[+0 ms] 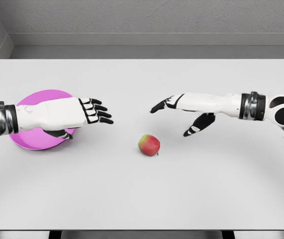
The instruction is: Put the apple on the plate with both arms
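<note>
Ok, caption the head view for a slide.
Both open hands hover over the white table; red-green apple between them, pink plate under left arm.

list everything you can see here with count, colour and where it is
apple: 1, red and green, on the table near the middle, between the two hands, touched by neither
plate: 1, pink, on the table at the left, partly under the left forearm
table: 1, white, fills most of the view
left hand: 1, white with black fingers, open, above the plate's right edge
right hand: 1, white with black fingers, open, up and right of the apple

Bright, even, diffuse light; sharp render, faint soft shadows on the table (142, 199).
</note>
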You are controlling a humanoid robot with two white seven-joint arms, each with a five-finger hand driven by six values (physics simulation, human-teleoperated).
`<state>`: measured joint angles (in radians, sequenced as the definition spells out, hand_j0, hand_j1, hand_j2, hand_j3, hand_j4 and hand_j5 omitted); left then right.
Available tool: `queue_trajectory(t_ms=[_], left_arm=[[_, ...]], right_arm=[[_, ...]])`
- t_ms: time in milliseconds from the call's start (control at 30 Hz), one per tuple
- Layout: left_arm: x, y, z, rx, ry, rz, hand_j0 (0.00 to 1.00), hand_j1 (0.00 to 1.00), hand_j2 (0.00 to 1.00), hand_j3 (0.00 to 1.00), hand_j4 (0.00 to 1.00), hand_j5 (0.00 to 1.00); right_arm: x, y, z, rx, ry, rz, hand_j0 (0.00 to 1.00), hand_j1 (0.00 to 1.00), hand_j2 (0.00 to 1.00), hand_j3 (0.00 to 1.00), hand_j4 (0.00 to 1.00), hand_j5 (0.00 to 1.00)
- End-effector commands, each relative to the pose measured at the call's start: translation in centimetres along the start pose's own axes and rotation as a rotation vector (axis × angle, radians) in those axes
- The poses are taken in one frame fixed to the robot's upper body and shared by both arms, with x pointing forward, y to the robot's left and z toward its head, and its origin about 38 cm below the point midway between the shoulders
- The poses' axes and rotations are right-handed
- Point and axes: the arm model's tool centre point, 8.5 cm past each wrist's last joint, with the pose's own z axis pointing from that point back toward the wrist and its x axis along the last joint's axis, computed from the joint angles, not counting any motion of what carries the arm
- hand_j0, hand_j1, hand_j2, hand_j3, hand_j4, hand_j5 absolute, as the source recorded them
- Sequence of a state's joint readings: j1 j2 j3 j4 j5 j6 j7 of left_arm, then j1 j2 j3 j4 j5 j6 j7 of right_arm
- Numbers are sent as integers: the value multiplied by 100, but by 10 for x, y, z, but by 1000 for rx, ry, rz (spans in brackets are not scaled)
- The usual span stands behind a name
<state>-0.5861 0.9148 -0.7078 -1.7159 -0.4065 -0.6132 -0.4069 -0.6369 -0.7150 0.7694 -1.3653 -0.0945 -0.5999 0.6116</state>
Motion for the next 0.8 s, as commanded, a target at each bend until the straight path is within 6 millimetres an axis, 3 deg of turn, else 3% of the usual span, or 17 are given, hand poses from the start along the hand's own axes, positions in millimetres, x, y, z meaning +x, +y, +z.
queue_trajectory(t_ms=[0, 33, 67, 167, 200, 267, 333, 400, 533, 600, 767], left_arm=[[8, 0, -6, 2, -28, 2, 100, 100, 100, 100, 100, 100], [9, 8, -8, 7, -38, -21, 100, 100, 100, 100, 100, 100], [11, 22, -20, 9, -71, -58, 100, 100, 100, 100, 100, 100], [22, 44, -59, -17, -168, -132, 100, 100, 100, 100, 100, 100], [31, 48, -80, -33, -221, -151, 100, 100, 100, 100, 100, 100], [45, 45, -117, -74, -289, -187, 100, 100, 100, 100, 100, 100], [35, 37, -151, -101, -261, -201, 100, 100, 100, 100, 100, 100], [23, 27, -160, -124, -229, -169, 100, 100, 100, 100, 100, 100], [24, 23, -160, -153, -227, -203, 100, 100, 100, 100, 100, 100], [31, 13, -164, -186, -249, -213, 98, 98, 98, 98, 98, 98], [52, 17, -164, -197, -303, -251, 89, 89, 89, 89, 89, 89]], right_arm=[[-11, -75, 78, -274, 112, 69, 100, 100, 100, 100, 100, 100], [-18, -83, 113, -387, 161, 60, 100, 100, 100, 100, 100, 100], [-18, -90, 134, -436, 204, 87, 100, 100, 100, 100, 100, 100], [-19, -96, 140, -419, 253, 138, 100, 100, 100, 100, 100, 100], [-17, -99, 140, -422, 249, 145, 100, 100, 100, 100, 100, 100], [-14, -104, 142, -426, 251, 160, 100, 100, 100, 100, 100, 100], [-15, -106, 142, -395, 288, 200, 100, 100, 100, 100, 100, 100], [-17, -102, 141, -381, 299, 201, 100, 100, 100, 100, 100, 100], [-20, -98, 140, -355, 323, 215, 100, 100, 100, 100, 100, 100], [-18, -99, 137, -356, 315, 219, 100, 100, 100, 100, 100, 100], [-17, -99, 131, -343, 304, 221, 100, 100, 100, 100, 100, 100]])
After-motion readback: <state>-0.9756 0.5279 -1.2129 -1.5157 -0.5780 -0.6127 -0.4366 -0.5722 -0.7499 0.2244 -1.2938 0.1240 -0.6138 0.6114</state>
